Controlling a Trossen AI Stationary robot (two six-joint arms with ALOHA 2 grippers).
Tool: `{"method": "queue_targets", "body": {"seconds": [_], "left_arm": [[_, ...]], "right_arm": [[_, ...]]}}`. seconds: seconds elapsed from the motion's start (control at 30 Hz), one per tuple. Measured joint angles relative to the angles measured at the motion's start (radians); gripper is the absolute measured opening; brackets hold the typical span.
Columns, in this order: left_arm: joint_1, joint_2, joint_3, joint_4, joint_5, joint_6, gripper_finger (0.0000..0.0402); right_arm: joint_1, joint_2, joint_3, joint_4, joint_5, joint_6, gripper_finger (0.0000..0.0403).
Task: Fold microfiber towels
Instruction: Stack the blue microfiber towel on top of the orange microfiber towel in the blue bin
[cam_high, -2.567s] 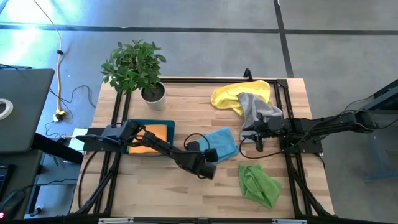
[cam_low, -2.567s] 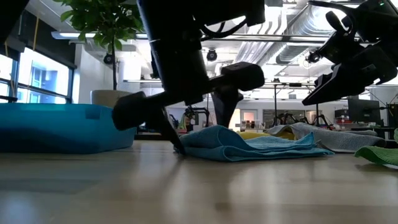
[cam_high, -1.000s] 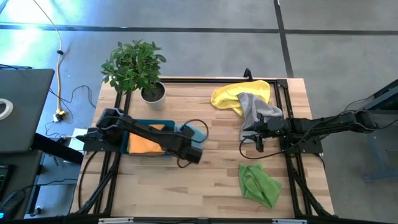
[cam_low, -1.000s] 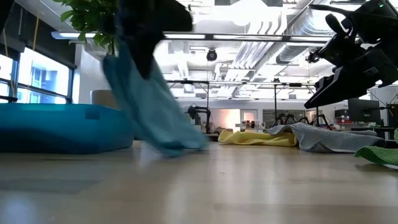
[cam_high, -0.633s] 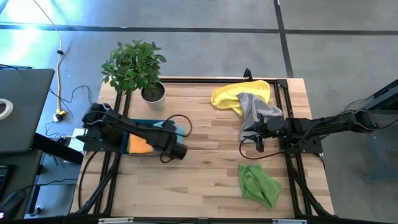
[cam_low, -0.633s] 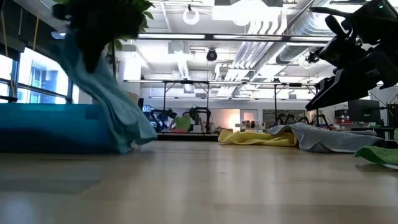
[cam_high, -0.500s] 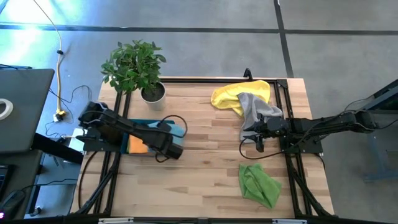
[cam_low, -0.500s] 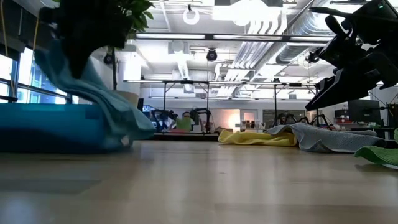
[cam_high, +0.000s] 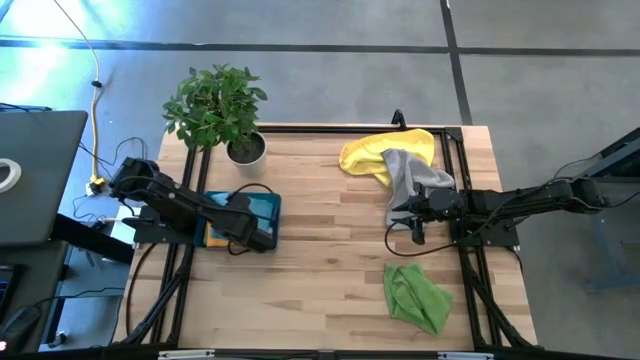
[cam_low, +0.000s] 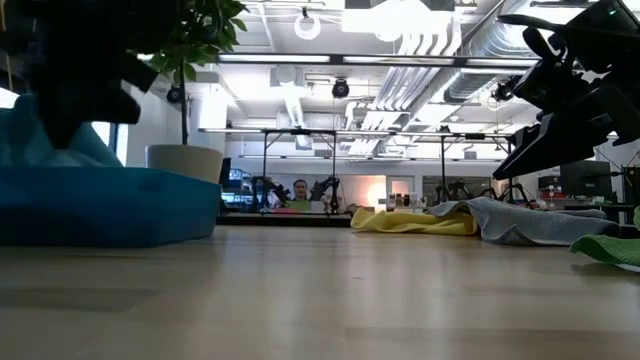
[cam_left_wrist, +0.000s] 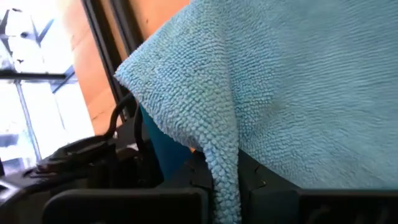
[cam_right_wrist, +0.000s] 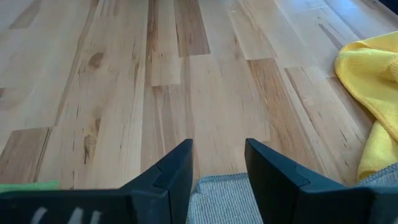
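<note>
The dark teal tray (cam_high: 215, 203) stands at the table's left, and my left gripper (cam_high: 258, 238) hangs over it, shut on the light blue towel (cam_left_wrist: 298, 81). In the low view that towel (cam_low: 55, 145) rises in a peak above the tray wall (cam_low: 110, 205). An orange towel (cam_high: 213, 236) lies in the tray beneath it. A yellow towel (cam_high: 385, 150) and a grey towel (cam_high: 415, 175) lie at the far right, the grey one partly on the yellow. A lime green towel (cam_high: 415, 295) lies near right. My right gripper (cam_right_wrist: 217, 168) hovers open above the grey towel's edge (cam_right_wrist: 217, 202). My left gripper pinches a narrow bunched ridge of the light blue towel (cam_left_wrist: 224, 177) between its two fingers, slanting down from the table's left side. The cloth spreads wide from that ridge. Its lower part lies in the tray, and the pinched part stands up above the tray's rim.
A potted plant (cam_high: 218, 110) stands at the far left, just beyond the tray. Bare wood (cam_high: 330, 250) lies between the tray and the right-hand towels. Black frame rails (cam_high: 460, 200) run along the table's sides.
My left gripper has carried the light blue towel from the table's middle toward the left edge and risen, tipping further down. The towel, which hung and trailed over the wood, now lies over the tray.
</note>
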Motion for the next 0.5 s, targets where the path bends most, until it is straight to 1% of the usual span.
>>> {"method": "queue_targets", "body": {"seconds": [0.13, 0.23, 0.33, 0.5], "left_arm": [[-0.002, 0.002, -0.03, 0.016, 0.011, -0.008, 0.001], [-0.006, 0.002, -0.035, 0.024, 0.011, -0.017, 0.0021], [-0.01, 0.002, -0.035, 0.022, 0.014, -0.031, 0.0046], [-0.029, -0.008, -0.034, 0.022, 0.038, -0.046, 0.0105]], "right_arm": [[0.0, 0.0, 0.0, 0.0, 0.0, 0.0, 0.0138], [0.0, 0.0, 0.0, 0.0, 0.0, 0.0, 0.0138], [0.0, 0.0, 0.0, 0.0, 0.0, 0.0, 0.0138], [0.0, 0.0, 0.0, 0.0, 0.0, 0.0, 0.0138]]}}
